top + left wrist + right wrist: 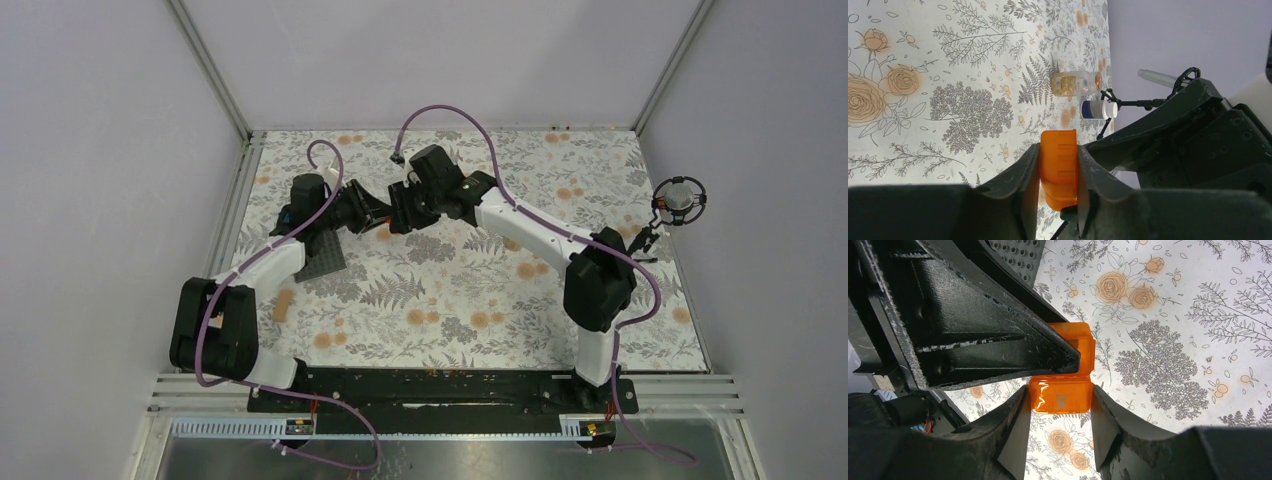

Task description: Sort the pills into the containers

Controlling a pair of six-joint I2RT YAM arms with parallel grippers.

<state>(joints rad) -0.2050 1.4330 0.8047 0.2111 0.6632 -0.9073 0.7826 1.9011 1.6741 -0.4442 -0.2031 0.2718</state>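
Orange translucent plastic fills the gap between the fingers of the left gripper (1058,149). The orange box (1059,172) is clamped there, with both pads pressed against its sides. In the right wrist view, the right gripper (1059,392) is closed on the lower half of the same box, one finger touching each side. A finger of the left gripper crosses the upper half.

The two grippers meet tip to tip over the floral table cover (450,290). The top view shows this meeting, but the arms hide nearly all of the box there.

The studded plate (1020,255) appears behind the left gripper in the right wrist view. In the top view it lies on the cover beside the left arm. The left wrist view does not show it.

The left wrist view shows the tan bottle (1075,83) and the white-and-dark bottle (1098,109). They sit just beside each other near the middle of the table, well apart from the box.
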